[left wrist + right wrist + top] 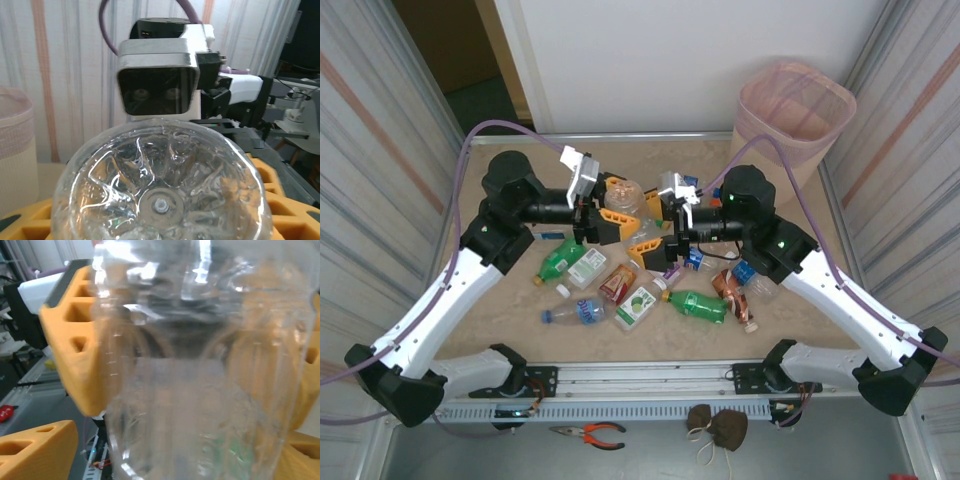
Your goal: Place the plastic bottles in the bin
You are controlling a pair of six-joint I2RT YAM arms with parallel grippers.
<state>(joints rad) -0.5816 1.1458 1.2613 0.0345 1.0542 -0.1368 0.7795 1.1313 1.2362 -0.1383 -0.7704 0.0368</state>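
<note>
Right now the clear bottle (623, 196) is hanging over the middle of the table (520, 312), well apart from the bin (810, 140) in the far right corner. My left claw (613, 208) is clamping it. My right claw (650, 228) is straddling it, jaws either side; whether they are pressing, I cannot tell. Other bottles (695, 305) are lying scattered beneath.

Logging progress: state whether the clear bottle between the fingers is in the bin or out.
Out. The clear bottle sits between orange fingers, apart from the bin.

Blurred, edge-cropped clear bottle (200, 390)
</note>
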